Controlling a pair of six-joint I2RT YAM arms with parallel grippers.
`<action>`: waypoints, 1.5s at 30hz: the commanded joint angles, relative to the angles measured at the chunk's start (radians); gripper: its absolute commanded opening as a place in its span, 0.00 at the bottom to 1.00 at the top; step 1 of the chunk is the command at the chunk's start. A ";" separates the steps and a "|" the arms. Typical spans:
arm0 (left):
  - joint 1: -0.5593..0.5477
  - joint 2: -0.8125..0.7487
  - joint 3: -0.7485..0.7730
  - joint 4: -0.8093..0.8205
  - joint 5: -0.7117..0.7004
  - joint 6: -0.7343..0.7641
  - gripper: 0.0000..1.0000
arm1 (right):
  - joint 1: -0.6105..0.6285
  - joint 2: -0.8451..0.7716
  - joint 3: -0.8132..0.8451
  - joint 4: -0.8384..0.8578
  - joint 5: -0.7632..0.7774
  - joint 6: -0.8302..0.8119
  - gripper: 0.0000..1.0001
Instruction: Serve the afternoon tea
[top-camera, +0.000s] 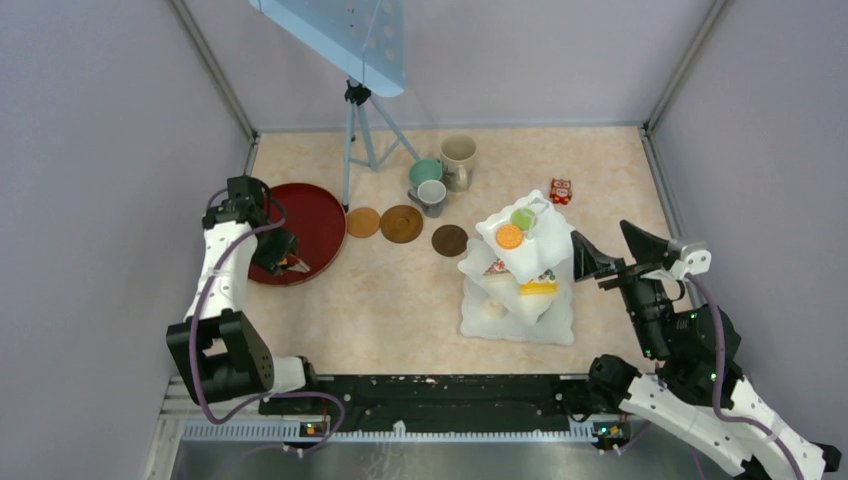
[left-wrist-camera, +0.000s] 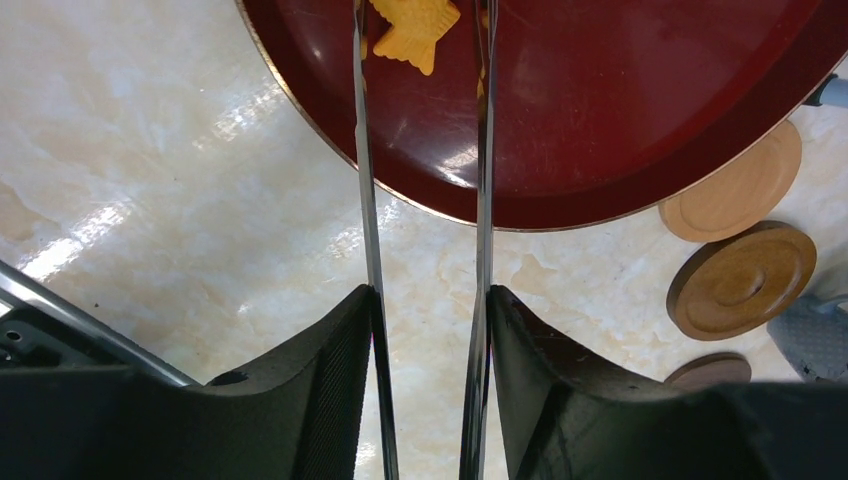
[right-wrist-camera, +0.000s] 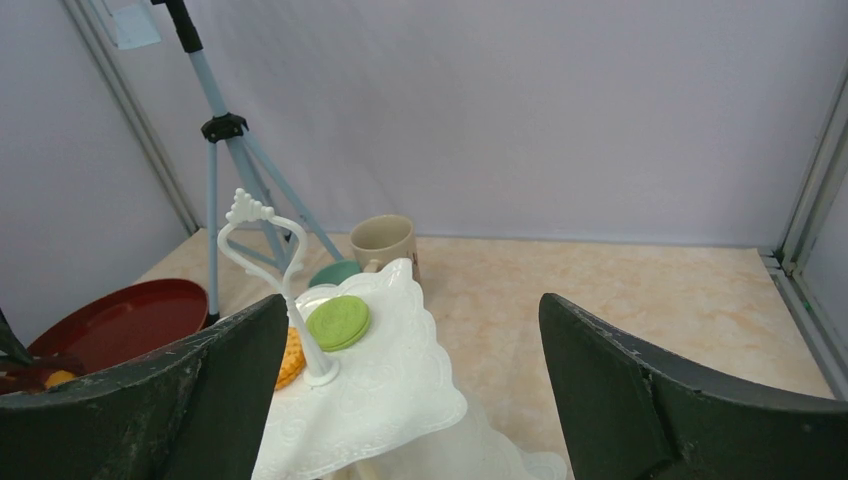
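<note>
1. Pinching long thin metal tongs (left-wrist-camera: 367, 200), our left gripper (left-wrist-camera: 430, 300) hangs over the near rim of the round dark-red tray (left-wrist-camera: 620, 110)
2. The orange fish-shaped toy cookie (left-wrist-camera: 415, 28) lies on that tray straight ahead, between the tong blades
3. Our right gripper (right-wrist-camera: 415, 300), spread, sits by the white three-tier square stand (top-camera: 550, 245), well apart from the cookie

left arm (top-camera: 225, 265) reaches forward, left fingers (left-wrist-camera: 320, 400) clamping tongs (left-wrist-camera: 364, 150); right arm (top-camera: 690, 340) raised, right fingers (right-wrist-camera: 650, 400) spread wide.

The fingers (left-wrist-camera: 320, 400) clamp metal tongs (left-wrist-camera: 368, 200) whose blades flank a fish-shaped cookie (left-wrist-camera: 415, 25) on the red tray (left-wrist-camera: 620, 110).
</note>
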 joint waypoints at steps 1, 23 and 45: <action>0.005 0.027 0.018 0.048 0.077 0.047 0.51 | 0.015 0.013 0.005 0.042 0.010 -0.007 0.94; 0.004 0.003 0.017 0.055 0.051 0.157 0.34 | 0.015 0.024 0.002 0.058 0.029 -0.016 0.93; -0.004 -0.171 0.166 0.223 0.555 0.568 0.22 | 0.015 0.114 0.109 0.046 0.118 -0.056 0.97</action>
